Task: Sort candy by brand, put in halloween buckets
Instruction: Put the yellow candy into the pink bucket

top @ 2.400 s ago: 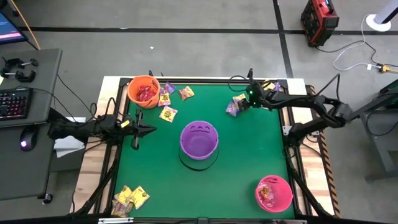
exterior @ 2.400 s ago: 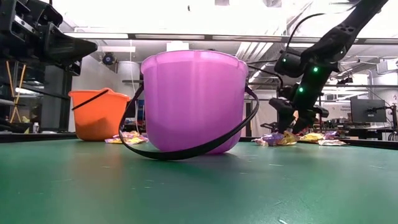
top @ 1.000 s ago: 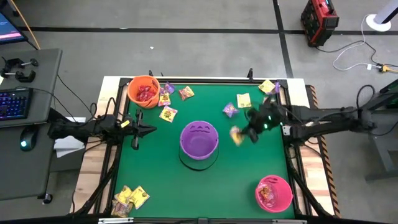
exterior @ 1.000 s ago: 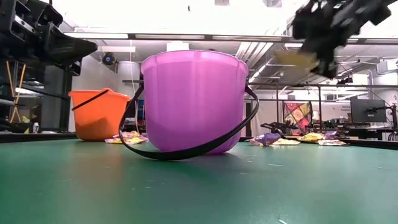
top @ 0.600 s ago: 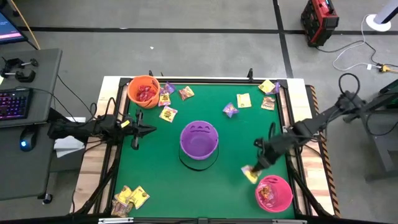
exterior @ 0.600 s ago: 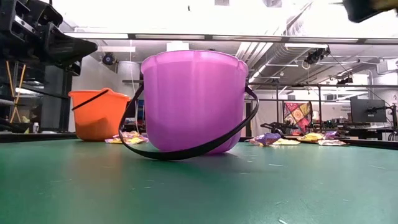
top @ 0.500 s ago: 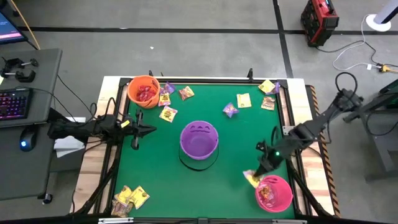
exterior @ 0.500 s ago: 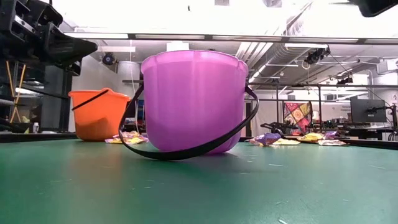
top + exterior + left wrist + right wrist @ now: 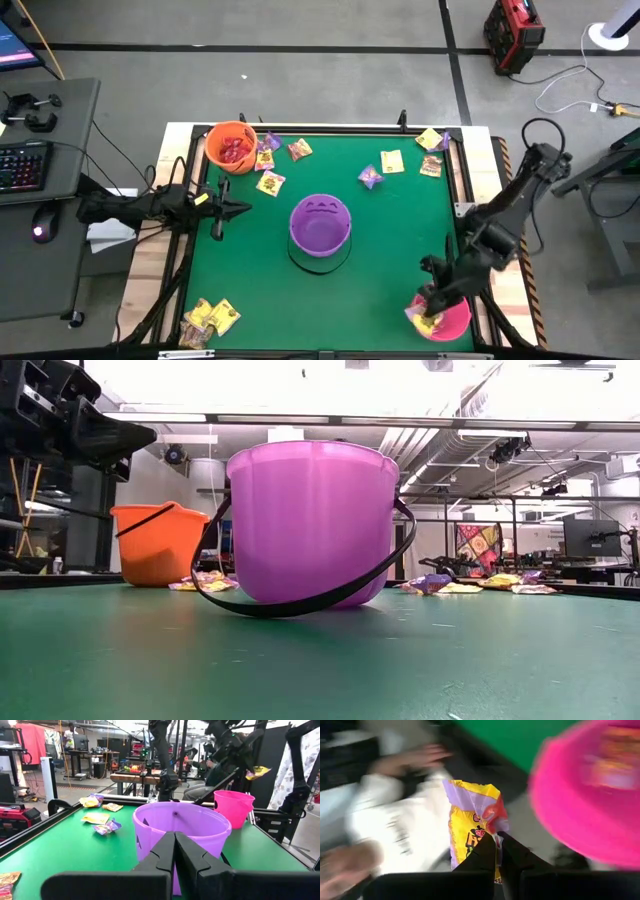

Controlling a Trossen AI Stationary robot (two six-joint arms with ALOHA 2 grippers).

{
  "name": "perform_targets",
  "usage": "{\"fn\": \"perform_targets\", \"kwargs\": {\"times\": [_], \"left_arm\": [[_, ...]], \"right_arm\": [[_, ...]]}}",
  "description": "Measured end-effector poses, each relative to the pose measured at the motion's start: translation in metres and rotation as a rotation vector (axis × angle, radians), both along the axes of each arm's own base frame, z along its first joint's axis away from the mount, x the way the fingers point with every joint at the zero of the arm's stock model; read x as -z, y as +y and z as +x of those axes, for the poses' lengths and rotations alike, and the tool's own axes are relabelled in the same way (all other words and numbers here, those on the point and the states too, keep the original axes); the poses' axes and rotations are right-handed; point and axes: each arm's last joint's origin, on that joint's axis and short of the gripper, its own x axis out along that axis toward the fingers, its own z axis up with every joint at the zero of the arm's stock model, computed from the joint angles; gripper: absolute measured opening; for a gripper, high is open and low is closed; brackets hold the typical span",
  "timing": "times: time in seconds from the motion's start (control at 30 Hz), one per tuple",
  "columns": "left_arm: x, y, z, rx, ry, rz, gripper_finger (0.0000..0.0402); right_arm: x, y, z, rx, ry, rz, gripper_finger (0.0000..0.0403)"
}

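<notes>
The right gripper (image 9: 432, 318) hangs over the pink bucket (image 9: 455, 320) at the near right corner of the green bench (image 9: 380, 250), its fingers pinched tight on a yellow and purple candy packet (image 9: 472, 832). From above, much of that packet (image 9: 425, 322) shows below the fingers, yellow and pale purple over the bucket's rim. The right wrist view is smeared with motion: the packet hangs beside the pink bucket's rim (image 9: 580, 815), and the bucket's contents are too blurred to name.

The left gripper (image 9: 219, 208) waits at the bench's left edge, fingers pressed together with nothing between them (image 9: 172, 851). It points at the purple bucket (image 9: 320, 223), which stands mid-bench with its black handle lying down.

The orange bucket (image 9: 231, 146) sits at the far left corner holding reddish candy, with loose packets (image 9: 270, 160) just beside it. More packets (image 9: 392, 162) lie scattered along the far right, and a small heap (image 9: 210, 318) lies at the near left corner, partly cut off by the bench edge.

In the low view the purple bucket (image 9: 312, 525) blocks much of the bench; the pink bucket and the right gripper fall outside it.
</notes>
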Motion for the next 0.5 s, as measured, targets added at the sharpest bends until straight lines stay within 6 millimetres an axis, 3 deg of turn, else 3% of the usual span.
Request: {"fn": "perform_targets", "kwargs": {"times": [0.13, 0.27, 0.5], "left_arm": [[0.000, 0.000, 0.000, 0.000, 0.001, 0.000, 0.0000], [0.000, 0.000, 0.000, 0.000, 0.000, 0.000, 0.0000], [0.000, 0.000, 0.000, 0.000, 0.001, 0.001, 0.0000]], "right_arm": [[-0.024, 0.009, -0.004, -0.043, 0.201, -0.232, 0.0000], [-0.034, 0.020, -0.002, -0.076, 0.306, -0.378, 0.0000], [-0.023, 0.030, 0.004, -0.148, 0.357, -0.481, 0.0000]]}}
